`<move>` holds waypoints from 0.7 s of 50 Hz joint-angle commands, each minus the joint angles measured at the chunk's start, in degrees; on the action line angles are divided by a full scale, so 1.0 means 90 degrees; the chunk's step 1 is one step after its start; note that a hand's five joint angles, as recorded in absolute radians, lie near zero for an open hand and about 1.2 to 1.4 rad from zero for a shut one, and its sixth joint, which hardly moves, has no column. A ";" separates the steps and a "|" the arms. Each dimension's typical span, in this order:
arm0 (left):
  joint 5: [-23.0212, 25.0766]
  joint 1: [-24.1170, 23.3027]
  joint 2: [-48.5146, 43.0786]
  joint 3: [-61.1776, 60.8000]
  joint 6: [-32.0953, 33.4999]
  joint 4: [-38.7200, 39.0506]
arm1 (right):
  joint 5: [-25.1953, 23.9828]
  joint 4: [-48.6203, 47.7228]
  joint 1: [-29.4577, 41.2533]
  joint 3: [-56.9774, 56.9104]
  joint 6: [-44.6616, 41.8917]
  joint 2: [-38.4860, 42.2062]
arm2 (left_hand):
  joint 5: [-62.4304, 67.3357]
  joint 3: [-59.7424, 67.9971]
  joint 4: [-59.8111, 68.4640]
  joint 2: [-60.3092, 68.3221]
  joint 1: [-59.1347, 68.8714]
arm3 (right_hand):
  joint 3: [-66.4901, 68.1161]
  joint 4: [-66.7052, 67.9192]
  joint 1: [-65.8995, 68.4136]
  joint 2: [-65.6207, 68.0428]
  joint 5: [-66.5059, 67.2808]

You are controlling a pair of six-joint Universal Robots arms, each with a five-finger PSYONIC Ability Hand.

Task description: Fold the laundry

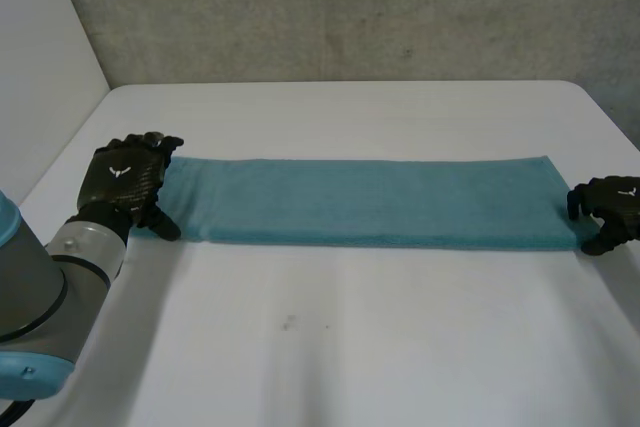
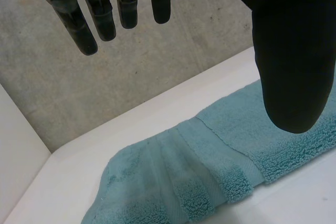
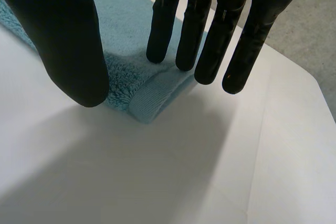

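L robot hand (image 1: 125, 179) prob. over towel (image 1: 375, 215)

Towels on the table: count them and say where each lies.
1. A teal towel lies as a long strip across the table, one end by the left hand, the other by the right hand.

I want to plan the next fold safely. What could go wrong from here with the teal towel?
The left hand is open at one end of the towel, gripping nothing, so a lift may leave that end behind.
That end lies flat, but the fold may come out uneven.
The right hand has straight fingers on one corner only; it may slip.
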 commanded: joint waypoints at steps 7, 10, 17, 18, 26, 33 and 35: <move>0.0006 0.0000 0.0002 -0.0014 0.0000 0.0000 | 0.0184 0.0002 0.0008 -0.0230 -0.0156 0.0152 | -0.0099 -0.0050 0.0000 0.0018 0.0037 | 0.4093 0.4114 0.4806 0.4102 0.4293; 0.0006 0.0010 0.0011 -0.0014 0.0000 0.0000 | 0.0311 0.0002 -0.0031 -0.0317 -0.0147 0.0172 | -0.0099 -0.0050 0.0000 0.0018 0.0037 | 0.4093 0.4114 0.4806 0.4102 0.4293; 0.0006 0.0010 0.0031 -0.0024 0.0000 0.0000 | 0.0955 -0.0018 -0.0080 -0.0698 -0.0147 0.0191 | -0.0118 -0.0069 -0.0019 0.0000 0.0018 | 0.4093 0.4114 0.4806 0.4102 0.4293; 0.0006 0.0010 0.0031 -0.0024 0.0000 -0.0010 | 0.1246 0.0011 -0.0216 -0.0892 -0.0137 0.0191 | -0.0118 -0.0069 -0.0019 0.0000 0.0018 | 0.4093 0.4114 0.4806 0.4102 0.4293; -0.0003 0.0029 0.0050 -0.0024 0.0000 -0.0010 | 0.1777 0.0109 -0.1047 -0.1586 -0.0332 0.0143 | -0.0118 -0.0069 -0.0019 0.0000 0.0018 | 0.4093 0.4114 0.4806 0.4102 0.4293; -0.0013 0.0020 0.0109 -0.0024 0.0010 -0.0010 | 0.1708 0.0109 0.0005 -0.1792 0.0106 -0.0403 | -0.0155 -0.0106 -0.0056 -0.0038 -0.0019 | 0.4093 0.4114 0.4806 0.4102 0.4293; -0.0023 0.0029 0.0167 -0.0014 0.0000 -0.0010 | 0.1728 0.0100 0.0503 -0.1889 0.0273 -0.0579 | -0.0155 -0.0106 -0.0057 -0.0038 -0.0019 | 0.4093 0.4114 0.4806 0.4102 0.4293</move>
